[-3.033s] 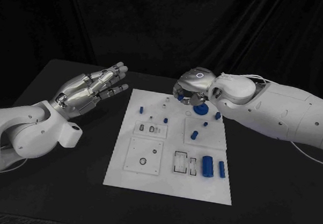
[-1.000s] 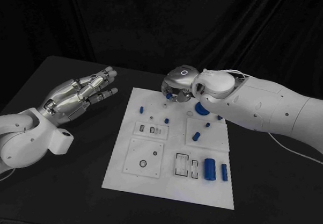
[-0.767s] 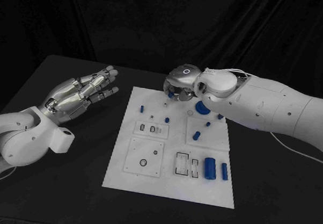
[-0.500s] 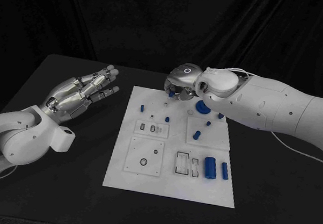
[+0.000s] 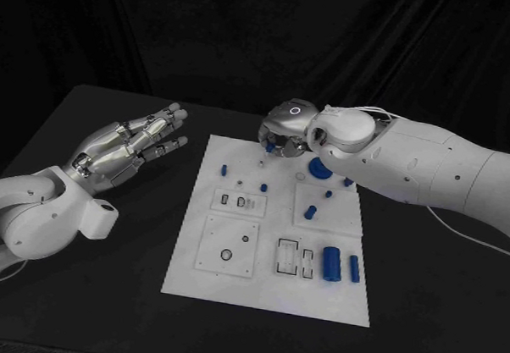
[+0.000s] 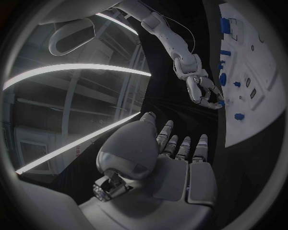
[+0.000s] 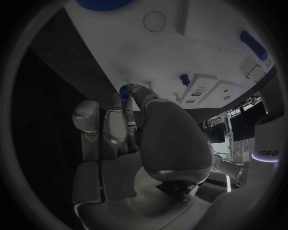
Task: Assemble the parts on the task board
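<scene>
Your task board lies lengthwise down the middle of the black table, its long axis running away from you, with blue parts scattered over it: a thick cylinder and a slimmer one near the close right corner, a round gear-like piece at the far right.

Your right hand hangs over the board's far edge, fingers curled in together. In the right wrist view a small blue part sits at the fingertips, apparently pinched there; the angle is poor, so treat that grip as likely, not certain. The board surface lies just beyond those fingertips, so the seat for this piece is ahead of them, on the far-left stretch of the board.

Your left hand is raised well off the board's left side, palm open, fingers spread, holding nothing. The right is plainly nearer.

The only writing you can read is "sharpa", on the robot's own casing in the right wrist view.
</scene>
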Controlling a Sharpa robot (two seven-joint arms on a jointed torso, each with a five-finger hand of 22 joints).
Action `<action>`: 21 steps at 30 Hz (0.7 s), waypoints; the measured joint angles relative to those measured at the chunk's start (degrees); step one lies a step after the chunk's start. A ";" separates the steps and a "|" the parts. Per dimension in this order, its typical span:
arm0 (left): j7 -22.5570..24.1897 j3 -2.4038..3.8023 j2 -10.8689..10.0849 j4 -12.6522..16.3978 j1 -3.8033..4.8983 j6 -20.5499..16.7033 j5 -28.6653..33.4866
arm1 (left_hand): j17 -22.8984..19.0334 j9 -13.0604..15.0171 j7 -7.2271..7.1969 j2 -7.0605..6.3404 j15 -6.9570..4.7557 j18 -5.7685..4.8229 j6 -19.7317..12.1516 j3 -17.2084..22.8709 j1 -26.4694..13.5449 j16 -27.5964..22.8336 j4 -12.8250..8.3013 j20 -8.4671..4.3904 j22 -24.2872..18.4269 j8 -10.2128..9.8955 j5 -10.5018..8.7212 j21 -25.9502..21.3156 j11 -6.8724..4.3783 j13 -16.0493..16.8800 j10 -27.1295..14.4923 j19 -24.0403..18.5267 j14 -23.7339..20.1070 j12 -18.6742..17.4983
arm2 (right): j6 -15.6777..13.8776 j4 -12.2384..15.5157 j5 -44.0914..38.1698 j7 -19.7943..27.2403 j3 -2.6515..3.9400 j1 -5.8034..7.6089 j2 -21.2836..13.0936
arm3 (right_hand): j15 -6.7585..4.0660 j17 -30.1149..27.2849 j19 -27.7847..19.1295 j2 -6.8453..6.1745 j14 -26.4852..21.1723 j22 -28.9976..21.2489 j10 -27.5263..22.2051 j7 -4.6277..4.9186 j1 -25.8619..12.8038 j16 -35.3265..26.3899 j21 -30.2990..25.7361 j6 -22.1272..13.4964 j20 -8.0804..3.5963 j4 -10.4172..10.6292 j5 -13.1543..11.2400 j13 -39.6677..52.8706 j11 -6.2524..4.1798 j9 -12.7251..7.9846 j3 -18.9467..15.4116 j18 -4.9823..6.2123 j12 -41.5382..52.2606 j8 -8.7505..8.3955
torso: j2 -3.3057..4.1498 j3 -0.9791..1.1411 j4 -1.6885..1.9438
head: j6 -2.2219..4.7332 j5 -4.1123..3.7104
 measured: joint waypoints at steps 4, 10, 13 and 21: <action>-0.11 0.00 0.03 -0.10 0.00 0.06 0.00 | 0.00 0.00 0.01 0.00 0.00 0.00 0.01 0.00 0.00 0.00 0.00 0.00 0.05 0.00 0.00 0.00 0.00 0.00 0.00 0.00 0.00 0.00 | 0.10 0.00 0.00 0.00 0.00 0.00 0.18 | 0.00 0.00 0.00 0.00 0.00 0.03 0.00 0.00 0.00 0.00 0.00 0.00 0.00 0.00 0.00 0.00 0.00 0.00 0.00 0.00 0.00 -0.39 | -0.03 -0.01 0.00 | -0.10 -0.01; -0.28 0.00 0.07 -0.17 0.00 0.16 0.00 | 0.00 0.00 0.10 0.00 0.00 0.00 0.49 0.00 0.00 0.00 0.00 0.00 0.04 0.00 0.00 0.00 0.28 0.00 -0.27 0.00 0.00 0.00 | 0.32 -0.11 0.00 0.02 0.00 0.00 0.41 | 0.00 0.00 -0.40 0.00 0.00 0.06 0.01 0.00 0.00 0.00 0.00 -0.01 0.40 0.00 0.00 0.00 0.00 -0.01 0.00 0.00 0.00 -0.65 | -0.03 -0.03 0.00 | -0.14 -0.04; -0.39 0.00 0.10 -0.23 0.00 0.21 0.00 | 0.00 0.00 0.10 0.00 0.00 0.00 0.50 0.00 0.00 0.00 0.00 0.01 0.01 0.00 0.00 0.00 0.28 0.00 -0.27 0.00 0.00 0.00 | 0.53 -0.22 0.00 0.03 0.00 -0.03 0.48 | 0.00 0.00 -0.40 0.00 0.00 0.19 0.02 0.30 0.00 0.00 0.00 -0.31 0.39 0.00 0.00 0.00 0.02 -0.02 0.00 0.00 -0.01 -0.66 | -0.03 -0.03 0.01 | -0.15 -0.04; -0.67 0.00 0.14 -0.37 0.00 0.44 0.00 | 0.00 0.01 0.12 0.00 0.01 0.00 0.53 0.00 0.00 0.00 0.00 0.01 0.00 0.00 0.00 0.00 0.28 0.00 -0.27 0.00 0.00 0.00 | 0.92 -0.32 0.00 0.05 -0.02 -0.20 0.65 | 0.01 -0.01 -0.40 0.00 0.00 0.23 0.20 0.30 0.00 0.00 0.00 -0.32 0.40 0.00 0.00 0.00 0.19 -0.02 0.00 0.00 -0.01 -0.66 | -0.03 -0.03 0.04 | -0.18 -0.08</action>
